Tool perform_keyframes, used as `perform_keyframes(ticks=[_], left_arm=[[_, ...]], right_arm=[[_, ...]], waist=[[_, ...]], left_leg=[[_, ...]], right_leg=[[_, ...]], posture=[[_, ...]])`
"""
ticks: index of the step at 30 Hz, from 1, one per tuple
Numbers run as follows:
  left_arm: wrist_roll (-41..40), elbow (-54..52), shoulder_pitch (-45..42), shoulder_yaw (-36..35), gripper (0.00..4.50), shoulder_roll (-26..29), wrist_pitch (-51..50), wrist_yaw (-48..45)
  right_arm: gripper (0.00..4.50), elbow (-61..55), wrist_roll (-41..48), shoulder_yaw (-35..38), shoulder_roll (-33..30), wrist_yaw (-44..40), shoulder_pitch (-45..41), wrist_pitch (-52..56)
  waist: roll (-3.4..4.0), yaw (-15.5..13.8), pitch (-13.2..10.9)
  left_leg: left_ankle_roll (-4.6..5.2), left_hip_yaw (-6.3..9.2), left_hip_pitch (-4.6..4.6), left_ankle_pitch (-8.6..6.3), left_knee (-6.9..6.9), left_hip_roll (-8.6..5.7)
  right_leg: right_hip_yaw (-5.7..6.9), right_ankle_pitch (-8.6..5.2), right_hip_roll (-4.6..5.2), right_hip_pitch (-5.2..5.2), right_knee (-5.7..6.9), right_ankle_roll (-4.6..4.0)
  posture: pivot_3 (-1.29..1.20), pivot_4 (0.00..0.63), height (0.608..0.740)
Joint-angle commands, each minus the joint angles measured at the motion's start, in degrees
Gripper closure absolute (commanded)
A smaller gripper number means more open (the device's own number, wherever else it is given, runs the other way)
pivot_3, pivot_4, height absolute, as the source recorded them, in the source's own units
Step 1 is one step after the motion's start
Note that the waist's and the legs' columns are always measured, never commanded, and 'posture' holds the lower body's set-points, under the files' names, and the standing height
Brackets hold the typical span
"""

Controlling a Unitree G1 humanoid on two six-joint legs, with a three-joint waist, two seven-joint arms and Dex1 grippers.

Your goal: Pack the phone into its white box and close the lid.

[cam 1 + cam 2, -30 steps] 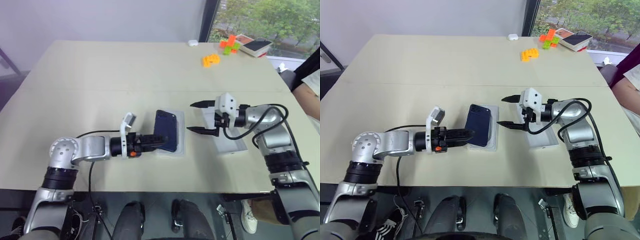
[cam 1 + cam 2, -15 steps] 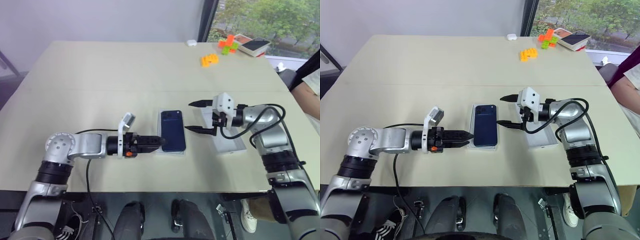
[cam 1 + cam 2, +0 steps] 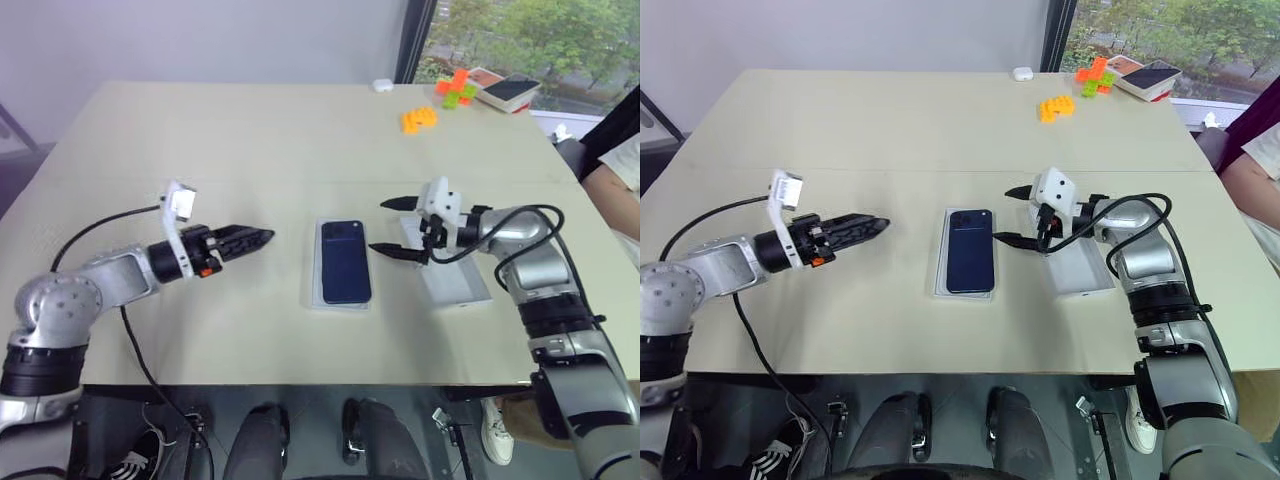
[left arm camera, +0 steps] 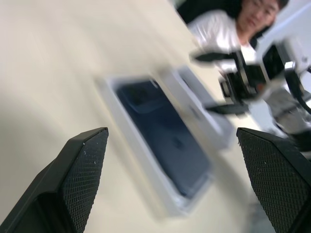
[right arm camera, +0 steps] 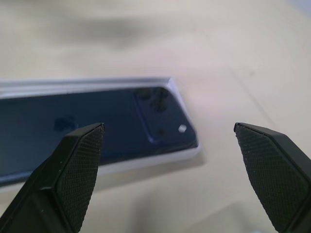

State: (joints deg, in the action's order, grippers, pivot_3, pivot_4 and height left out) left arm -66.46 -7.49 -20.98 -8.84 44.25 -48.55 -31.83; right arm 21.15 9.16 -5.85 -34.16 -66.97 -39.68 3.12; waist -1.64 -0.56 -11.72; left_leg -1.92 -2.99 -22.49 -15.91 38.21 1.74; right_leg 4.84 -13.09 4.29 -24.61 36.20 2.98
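Table [image 3: 200,130]: far blocks [image 3: 421,119], earbud case [image 3: 385,86].

Phone [image 4: 163,131] and white box [image 4: 127,127] motion-blurred in left wrist view; lid [image 3: 455,285] partly hidden behind right tool [image 3: 395,227].

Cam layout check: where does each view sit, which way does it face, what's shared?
Left and right eye views: on the head, facing forward and down at the table; both arms show, left claw and right claw open.
Left wrist view: looks along its fingers at the phone in the white box, with the right claw beyond.
Right wrist view: looks along its fingers at the phone's camera end.
Shared: the phone.
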Motion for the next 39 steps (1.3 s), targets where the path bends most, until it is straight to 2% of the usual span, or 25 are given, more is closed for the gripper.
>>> perform_keyframes(ticks=[1,4,10,18,29,34,39], left_arm=[[6.1,-2.6,1.4,-2.3,0.06,0.9,6.3,-7.3],[10.5,-2.5,2.7,-3.0,0.0,0.2,10.7,-10.7],[14.1,-3.0,4.0,-2.7,0.0,-0.8,11.8,-13.0],[16.9,-3.0,4.0,-3.4,0.0,-2.7,12.4,-13.7],[18.7,-3.4,3.9,-3.6,0.0,-3.6,11.8,-13.4],[19.5,-3.4,4.1,-3.5,0.0,-3.6,11.9,-13.1],[21.7,-4.3,5.8,-3.0,0.0,-3.6,13.2,-14.1]], right_arm=[[0.0,-3.9,2.2,0.1,0.0,-1.7,-0.9,3.4],[0.84,-5.7,3.1,-0.3,0.3,-2.0,-1.3,7.7],[3.92,-3.9,-1.5,-1.9,-0.1,0.1,-0.9,4.6],[3.92,-5.1,-5.0,-5.2,3.4,6.1,0.3,10.8],[3.92,-8.6,-7.2,-8.4,4.1,6.8,2.5,11.5],[3.92,-11.2,-2.4,-6.2,5.8,6.1,0.5,17.1],[3.92,-11.7,-4.2,-8.7,3.9,5.1,3.9,18.0]], waist=[[0.0,0.0,0.0],[0.0,0.0,0.0],[0.0,-0.1,0.0],[0.0,0.2,0.0],[-0.01,0.1,0.0],[0.0,0.4,0.0],[0.01,0.1,0.0]], left_leg=[[0.16,0.0,-0.01,-0.09,0.0,0.02],[0.26,0.01,-0.01,-0.15,0.0,0.07],[0.39,0.02,0.0,-0.22,0.01,0.07],[0.4,0.04,0.01,-0.22,0.01,0.09],[0.4,0.09,0.03,-0.23,0.02,0.09],[0.4,0.15,0.04,-0.22,0.02,0.1],[0.42,0.17,0.04,-0.23,0.02,0.1]], right_leg=[[0.0,0.0,0.01,0.0,0.0,0.0],[0.0,0.0,0.02,0.0,0.0,0.0],[0.01,0.0,0.05,0.0,0.01,0.01],[0.01,0.01,0.03,-0.02,0.08,0.01],[0.01,0.01,0.04,-0.01,0.1,0.01],[0.0,0.01,0.02,-0.01,0.12,0.01],[0.01,0.01,0.02,-0.01,0.11,0.01]], posture=[[0.0,0.15,0.74],[0.0,0.15,0.74],[0.0,0.15,0.74],[0.0,0.15,0.74],[0.0,0.15,0.74],[0.0,0.15,0.74],[0.0,0.15,0.74]])
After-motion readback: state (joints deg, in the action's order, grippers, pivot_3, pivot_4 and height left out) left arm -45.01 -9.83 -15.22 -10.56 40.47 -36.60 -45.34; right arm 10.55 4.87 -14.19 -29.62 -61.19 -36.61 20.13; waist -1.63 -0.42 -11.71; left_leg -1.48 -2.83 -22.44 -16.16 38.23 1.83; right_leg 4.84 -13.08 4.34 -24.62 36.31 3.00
